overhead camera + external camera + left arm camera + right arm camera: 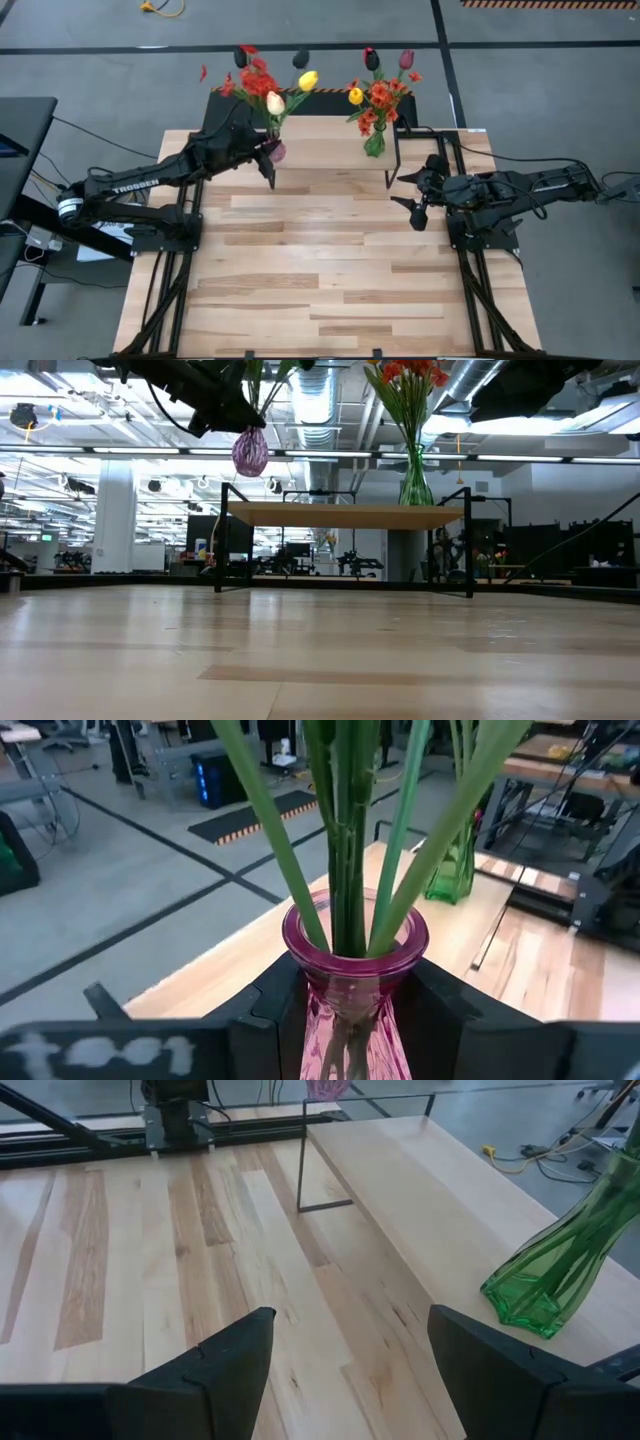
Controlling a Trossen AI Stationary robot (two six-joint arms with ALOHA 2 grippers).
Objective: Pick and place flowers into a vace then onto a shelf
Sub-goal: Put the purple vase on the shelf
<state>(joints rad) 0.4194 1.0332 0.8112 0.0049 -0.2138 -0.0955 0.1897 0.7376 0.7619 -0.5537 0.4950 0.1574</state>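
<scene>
A pink glass vase (250, 452) with long green stems (350, 820) and red, yellow and dark flowers (262, 85) hangs in the air by the left end of the shelf (345, 515), higher than its board. My left gripper (268, 150) is shut on it. A green vase (555, 1275) of orange-red flowers (378, 98) stands with its base on the shelf's right part. My right gripper (350, 1370) stays open above the table in front of the shelf's right end (412, 195), with nothing between its fingers. My left gripper pinches the pink vase's narrow neck (352, 982), just below the flared rim, between its two fingers (275, 1010). The fingers come roughly level from the table's left side. The vase hangs upright, lifted clear of table and shelf, its stems rising out of the mouth.
The shelf's thin black legs (388, 180) stand on the far part of the wood-plank table (330, 270). Bare shelf board (430, 1190) lies between the two vases. Both arms' bases flank the table.
</scene>
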